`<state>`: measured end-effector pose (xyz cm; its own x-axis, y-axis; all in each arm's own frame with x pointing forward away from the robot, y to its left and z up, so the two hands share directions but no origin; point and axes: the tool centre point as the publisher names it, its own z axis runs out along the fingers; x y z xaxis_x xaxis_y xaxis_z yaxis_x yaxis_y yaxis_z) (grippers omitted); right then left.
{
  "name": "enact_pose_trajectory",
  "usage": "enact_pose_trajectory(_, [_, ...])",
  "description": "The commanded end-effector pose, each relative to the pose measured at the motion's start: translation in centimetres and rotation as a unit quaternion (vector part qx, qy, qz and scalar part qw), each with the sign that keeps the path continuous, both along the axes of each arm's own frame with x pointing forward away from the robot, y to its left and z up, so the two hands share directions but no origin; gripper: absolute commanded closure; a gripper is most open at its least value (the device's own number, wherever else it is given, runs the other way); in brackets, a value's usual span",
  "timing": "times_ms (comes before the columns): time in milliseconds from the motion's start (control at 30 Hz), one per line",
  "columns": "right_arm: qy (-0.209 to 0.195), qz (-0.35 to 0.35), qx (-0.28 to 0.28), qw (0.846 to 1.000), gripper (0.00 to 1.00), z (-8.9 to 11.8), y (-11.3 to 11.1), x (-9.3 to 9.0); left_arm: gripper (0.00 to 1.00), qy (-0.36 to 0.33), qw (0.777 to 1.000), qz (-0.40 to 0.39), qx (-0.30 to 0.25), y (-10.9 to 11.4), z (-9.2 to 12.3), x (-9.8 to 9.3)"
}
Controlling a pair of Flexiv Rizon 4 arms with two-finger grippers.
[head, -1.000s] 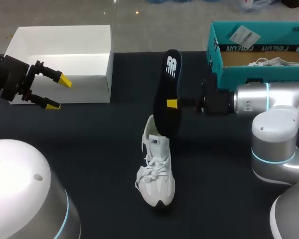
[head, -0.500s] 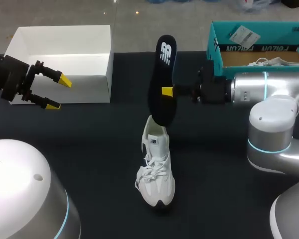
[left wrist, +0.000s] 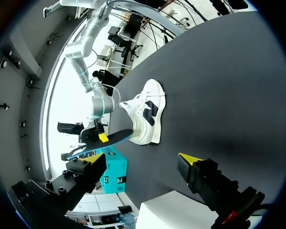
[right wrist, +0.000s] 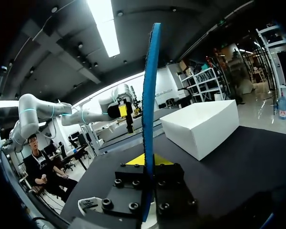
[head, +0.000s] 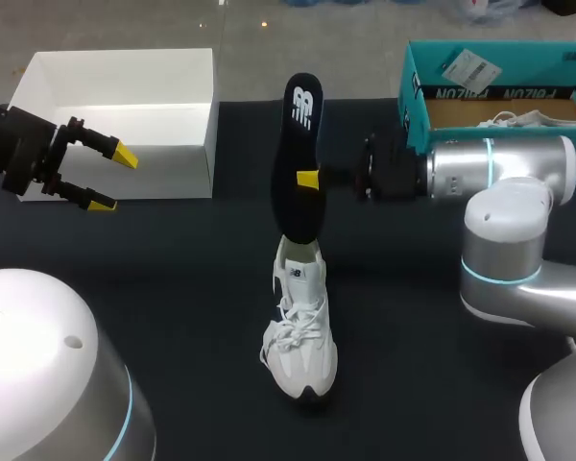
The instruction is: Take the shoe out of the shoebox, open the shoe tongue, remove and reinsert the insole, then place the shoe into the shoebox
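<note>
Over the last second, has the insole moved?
Yes. The insole has shifted left, away from the teal box and toward the white box; the shoe has stayed put.

An open white box (head: 154,144) sits on the dark counter (head: 173,288), close beside the left fingers (head: 123,155).

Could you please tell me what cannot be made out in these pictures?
- Head view: the insole covers the far finger of the right gripper and the opening of the shoe, so whether its lower end is inside the shoe is unclear.
- Head view: the teal shoebox is cut off by the edge, and its wall hides most of its contents.
- Right wrist view: the right gripper's body hides nearly all of the shoe.
</note>
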<state>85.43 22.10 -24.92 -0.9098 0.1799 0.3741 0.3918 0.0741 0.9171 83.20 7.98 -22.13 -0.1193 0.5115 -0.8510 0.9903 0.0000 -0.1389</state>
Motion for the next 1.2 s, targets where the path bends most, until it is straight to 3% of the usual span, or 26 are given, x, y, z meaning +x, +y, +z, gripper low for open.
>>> enact_pose_trajectory(33, [0.002,0.002,0.001,1.000,1.00,-1.4,0.2,-0.3,0.00,0.000,1.000,0.000,0.002,0.0,0.0,-0.1])
enact_pose_trajectory(1200, [0.091,0.012,-0.023,0.996,1.00,-8.7,0.3,-5.5,0.00,0.000,1.000,0.000,0.002,0.0,0.0,-0.1])
